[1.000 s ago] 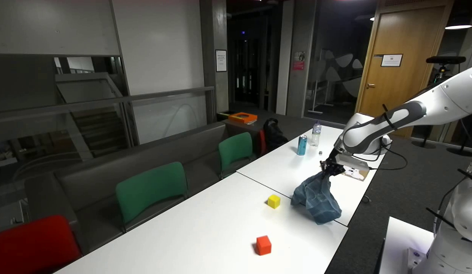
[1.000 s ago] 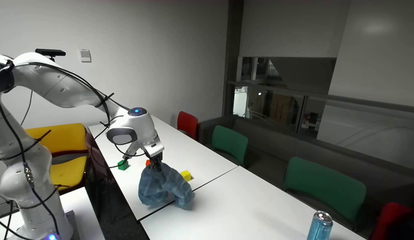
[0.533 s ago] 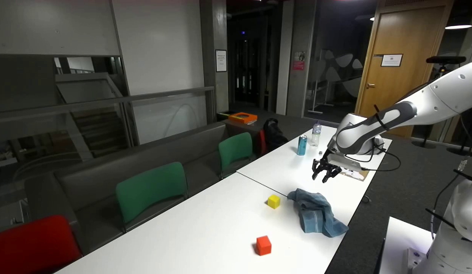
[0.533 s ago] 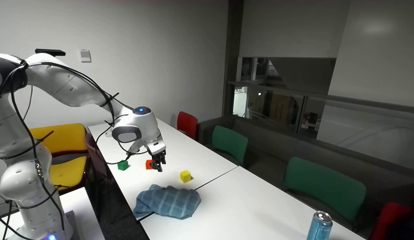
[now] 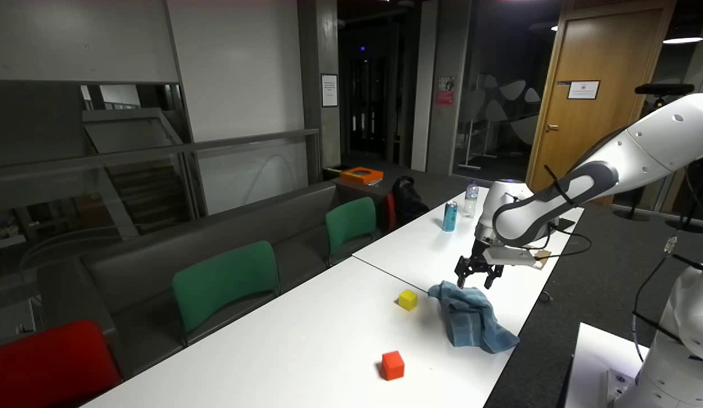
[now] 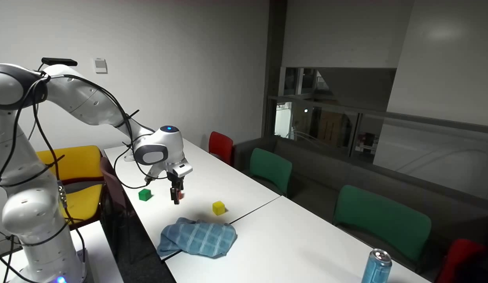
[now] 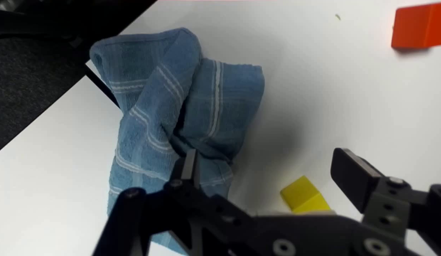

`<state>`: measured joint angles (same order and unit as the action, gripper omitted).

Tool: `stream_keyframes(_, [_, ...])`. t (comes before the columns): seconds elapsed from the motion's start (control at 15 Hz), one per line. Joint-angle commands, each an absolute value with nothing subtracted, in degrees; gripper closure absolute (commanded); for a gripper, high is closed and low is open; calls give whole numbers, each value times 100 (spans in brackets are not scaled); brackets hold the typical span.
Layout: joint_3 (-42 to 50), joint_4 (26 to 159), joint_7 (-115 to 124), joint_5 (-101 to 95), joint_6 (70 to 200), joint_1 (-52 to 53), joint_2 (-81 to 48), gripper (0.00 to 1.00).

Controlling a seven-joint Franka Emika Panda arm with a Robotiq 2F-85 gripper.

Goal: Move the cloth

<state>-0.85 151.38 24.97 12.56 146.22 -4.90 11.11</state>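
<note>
Wrist view: the rumpled cloth (image 7: 152, 122) is seen on the worktop (image 7: 334, 99), at ten o'clock from the yellow block (image 7: 302, 195); the end effector (image 7: 265, 156), spread and empty, is already well clear of the cloth.

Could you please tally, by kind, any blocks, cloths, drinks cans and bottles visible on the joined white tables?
Blocks: 3 (red block, yellow block, green block)
Striped blue cloth: 1
Drinks can: 1
Clear bottle: 1
Total: 6

White tables (image 5: 283, 340) bear blue cloth (image 6: 200, 237); three blocks (image 6: 218, 208); can (image 5: 450, 217); bottle (image 5: 471, 199).
</note>
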Motion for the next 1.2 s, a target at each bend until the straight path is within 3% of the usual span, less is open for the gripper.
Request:
stream_keyframes(0.0, [-216, 14971, 2333, 879, 14326, -306, 938, 0])
stream_keyframes(0.47, [-256, 14421, 2478, 390, 14754, -193, 54, 0])
stream_keyframes(1.13, [-208, 13243, 2145, 1267, 14506, 5, -1395, 0])
